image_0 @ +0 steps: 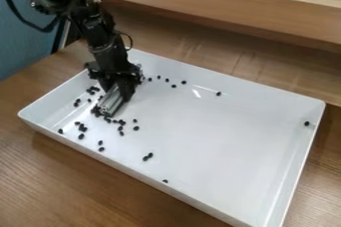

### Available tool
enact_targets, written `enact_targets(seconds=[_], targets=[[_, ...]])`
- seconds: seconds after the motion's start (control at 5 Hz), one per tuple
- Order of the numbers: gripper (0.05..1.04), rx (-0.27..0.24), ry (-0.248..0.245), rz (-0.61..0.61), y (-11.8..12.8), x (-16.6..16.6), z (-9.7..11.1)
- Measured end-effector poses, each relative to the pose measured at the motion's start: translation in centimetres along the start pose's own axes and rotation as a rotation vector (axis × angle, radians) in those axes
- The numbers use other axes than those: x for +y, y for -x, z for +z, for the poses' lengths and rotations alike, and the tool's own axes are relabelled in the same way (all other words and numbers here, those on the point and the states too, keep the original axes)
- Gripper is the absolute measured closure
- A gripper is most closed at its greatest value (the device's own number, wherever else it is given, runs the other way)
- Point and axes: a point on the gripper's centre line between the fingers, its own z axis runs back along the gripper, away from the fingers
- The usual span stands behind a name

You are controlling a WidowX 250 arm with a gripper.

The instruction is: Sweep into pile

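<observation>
The black gripper (118, 85) hangs down over the left part of a white tray (220, 146), shut on a grey, ridged sweeping tool (111, 101) whose lower end is at the tray floor. Small black beans (97, 111) cluster right at the tool's lower end. More beans (81, 128) lie scattered to the left and in front of it, and a few (174, 85) are along the tray's back side. One bean (307, 123) sits alone near the right wall, another (165, 181) by the front wall.
The tray stands on a brown wooden table (60, 186). Behind it runs a raised wooden ledge (226, 9) along the back. A blue surface (23, 42) is at the upper left, beside the arm and its hanging cable.
</observation>
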Motion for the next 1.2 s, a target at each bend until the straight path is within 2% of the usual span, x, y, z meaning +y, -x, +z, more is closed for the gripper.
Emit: enact_targets(seconds=[0.4,0.6,0.8,1.0,1.2], targets=[[0.682,0.012,0.017,-0.043,0.2,-1.1,0.0],[0.682,0.021,0.064,-0.066,-0.6,-3.2,0.5],[0.682,0.017,0.089,-0.125,-1.9,-6.5,1.3],[0.682,0.011,0.118,-0.153,-2.1,-8.7,1.7],[0.682,-0.022,0.149,-0.175,-2.0,-10.5,2.6]])
